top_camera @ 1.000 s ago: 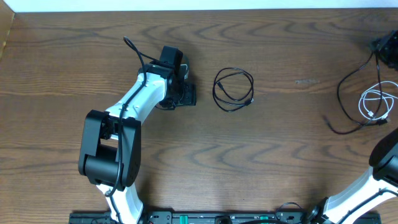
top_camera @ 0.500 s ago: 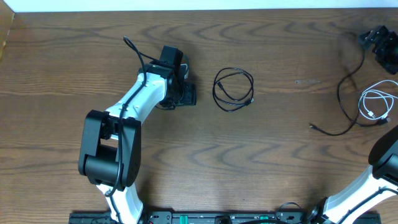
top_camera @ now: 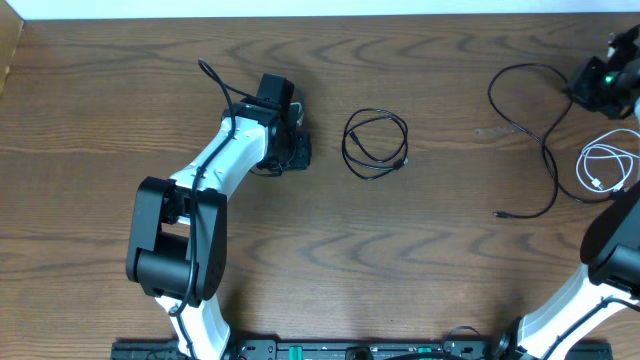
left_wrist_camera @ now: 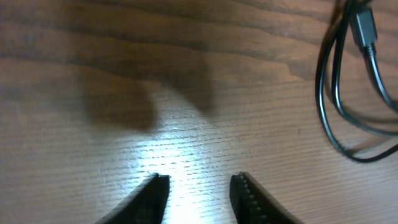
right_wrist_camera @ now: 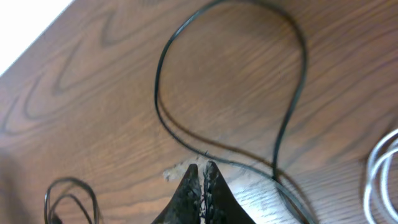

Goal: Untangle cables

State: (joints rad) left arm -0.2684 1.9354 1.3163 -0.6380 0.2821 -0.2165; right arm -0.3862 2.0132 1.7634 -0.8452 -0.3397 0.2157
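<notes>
A long black cable (top_camera: 545, 150) lies loose on the table in a wide loop and trails to a free plug end near the table's middle right. The right wrist view shows my right gripper (right_wrist_camera: 202, 169) shut, with nothing between its tips and the thin cable looping ahead of it. A coiled white cable (top_camera: 606, 165) lies just below it and shows at the right wrist view's edge (right_wrist_camera: 380, 168). A second black cable (top_camera: 375, 143), coiled, lies mid-table. My left gripper (top_camera: 297, 150) is open and empty, left of that coil (left_wrist_camera: 329, 93), fingers (left_wrist_camera: 199, 183) low over the wood.
The table's back edge and a white wall run close behind the right gripper. The left arm's own thick black wire (top_camera: 212, 75) sticks up behind its wrist. Bare wood lies between the coiled black cable and the long one.
My right gripper has pulled the long black cable to the left, away from the white cable. A wide loop has formed and its free end slid left. The left arm barely moved.
</notes>
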